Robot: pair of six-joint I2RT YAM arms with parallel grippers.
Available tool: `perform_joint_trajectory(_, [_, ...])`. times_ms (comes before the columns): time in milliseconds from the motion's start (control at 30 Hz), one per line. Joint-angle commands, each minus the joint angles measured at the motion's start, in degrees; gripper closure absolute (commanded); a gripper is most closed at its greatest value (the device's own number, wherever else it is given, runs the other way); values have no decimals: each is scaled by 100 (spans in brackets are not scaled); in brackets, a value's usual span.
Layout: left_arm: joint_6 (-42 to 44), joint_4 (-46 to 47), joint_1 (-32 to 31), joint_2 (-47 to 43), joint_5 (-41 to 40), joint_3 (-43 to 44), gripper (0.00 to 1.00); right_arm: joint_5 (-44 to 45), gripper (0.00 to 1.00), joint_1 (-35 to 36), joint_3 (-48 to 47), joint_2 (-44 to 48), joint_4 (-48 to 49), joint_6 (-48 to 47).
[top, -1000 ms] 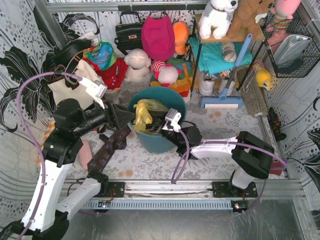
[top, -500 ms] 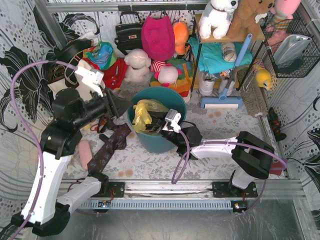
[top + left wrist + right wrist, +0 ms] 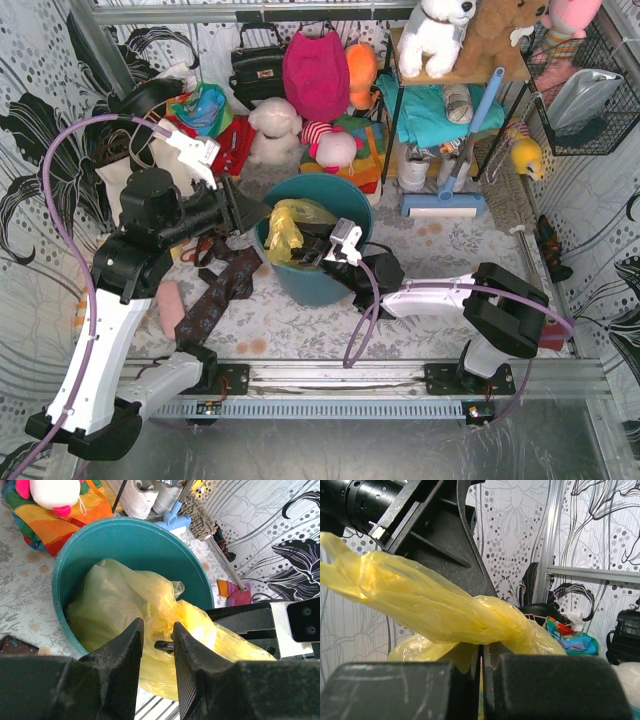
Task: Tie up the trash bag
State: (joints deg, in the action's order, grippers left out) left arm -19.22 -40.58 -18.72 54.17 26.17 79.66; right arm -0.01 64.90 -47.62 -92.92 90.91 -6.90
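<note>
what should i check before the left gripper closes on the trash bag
1. Right gripper shut on the twisted strand of the trash bag: ok.
2. Left gripper jaws parted and aimed at the bag: ok.
3. Plastic actually between the left fingers: cannot tell.
4. Those fingers clear of the right gripper's black tip: cannot tell, it shows just behind the gap.
5. Bag seated in the teal bin: ok.
6. Knot formed: not ok, none visible.
</note>
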Motion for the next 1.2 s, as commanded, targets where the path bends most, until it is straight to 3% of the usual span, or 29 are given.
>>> perform_joint_trajectory(0, [73, 77, -15, 18, 165, -56, 62, -69, 100, -8, -46, 11, 300, 103])
perform_joint_trajectory(333, [57, 191, -17, 97, 386, -209, 63, -48, 100, -10, -63, -28, 328, 118])
perform_joint_trajectory(667, [61, 208, -14, 85, 522, -244, 100, -26, 100, -6, -80, -59, 388, 145])
perform_joint_trajectory(900, [109, 239, -17, -33, 90, -254, 100, 11, 100, -6, -10, -12, 400, 136])
perform_joint_trajectory(967, [112, 267, -18, -59, -28, -233, 100, 47, 91, -7, 40, 14, 445, 152])
perform_joint_trajectory(1167, [-62, 641, -16, -157, -177, -395, 100, 139, 83, -8, 266, 266, 388, 180])
